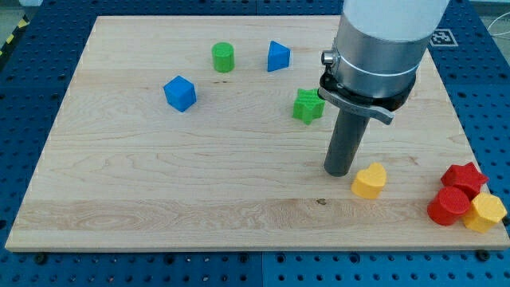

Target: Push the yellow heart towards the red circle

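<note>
Resting my tip (340, 172) | yellow heart (370, 181) just right, near tool

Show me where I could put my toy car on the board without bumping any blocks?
The big bare patch is the view's bottom left, below the blue cube and left of my tip. It's crowded at the view's bottom right: yellow heart beside my tip, then red circle, red star and a yellow block bunched together.
</note>
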